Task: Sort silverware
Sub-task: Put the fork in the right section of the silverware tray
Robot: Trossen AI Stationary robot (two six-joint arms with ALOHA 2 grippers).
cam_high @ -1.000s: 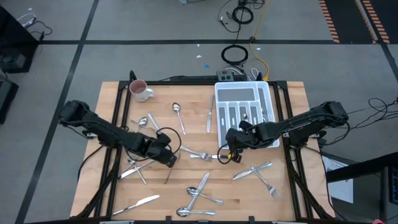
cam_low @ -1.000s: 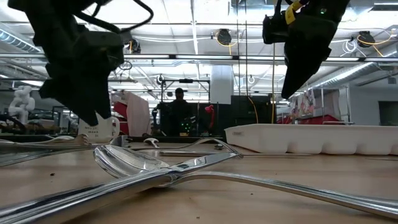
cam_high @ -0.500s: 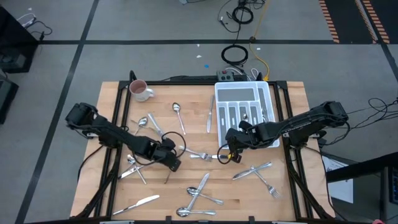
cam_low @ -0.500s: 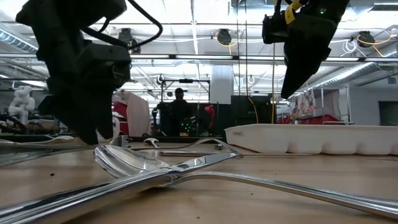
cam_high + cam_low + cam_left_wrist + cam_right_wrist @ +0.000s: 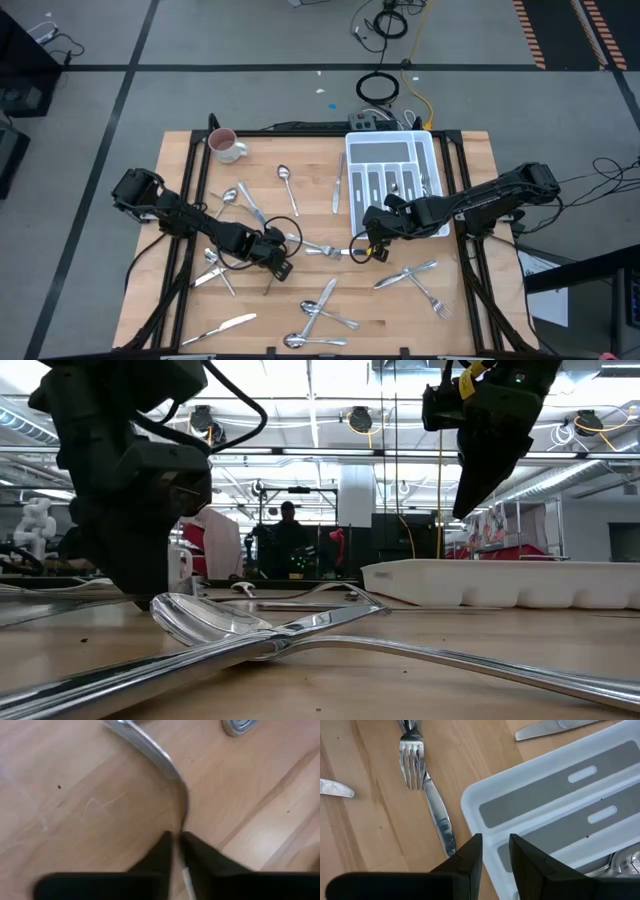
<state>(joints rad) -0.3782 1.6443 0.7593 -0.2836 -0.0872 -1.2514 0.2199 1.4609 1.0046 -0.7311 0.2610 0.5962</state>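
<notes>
I can't make out any readable writing or brand mark from where I stand. The silverware is slim, shiny, silver-coloured: forks, spoons and knives scattered over the wooden table, several crossing each other near the front edge. The white tray sits at the table's back right with a few pieces lying in its slots. A white-and-pink mug stands at the back left corner. The left gripper is down at the tabletop, its fingers pinched on a thin metal handle. The right gripper hangs over the tray's corner, fingers slightly apart, holding nothing.
</notes>
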